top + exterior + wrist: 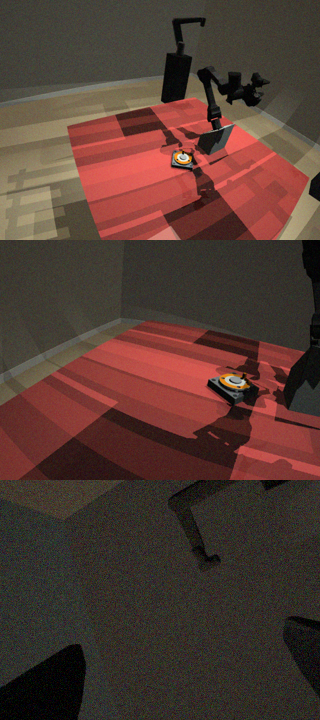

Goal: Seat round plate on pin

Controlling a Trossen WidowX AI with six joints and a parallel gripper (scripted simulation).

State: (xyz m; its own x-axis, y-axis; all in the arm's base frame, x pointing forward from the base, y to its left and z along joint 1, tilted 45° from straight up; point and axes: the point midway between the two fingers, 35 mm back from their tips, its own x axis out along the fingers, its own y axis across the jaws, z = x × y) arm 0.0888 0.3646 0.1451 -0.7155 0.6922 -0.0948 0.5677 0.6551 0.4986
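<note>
The round plate [183, 162] [224, 385], orange with a white inner ring and small dark holes, sits around the grey post [183, 157] [235, 380] on the dark square base [176, 164] [219, 390]. In the exterior view a dark gap shows under its near edge. A small dark-and-orange upright piece [183, 152] [244, 375] stands at its far side; I cannot clearly tell the tab from it. The pin and its hole cannot be made out. My gripper [265, 88] [187, 642] is open and empty, high up and far from the plate. Nothing of the robot touches the plate.
The arm's grey mounting block [215, 140] [306, 397] stands right of the base. A black pedestal [176, 77] with another dark arm [177, 31] stands behind the red surface [116, 167] [155, 395]. A dark block [315, 187] shows at the right edge of the top view.
</note>
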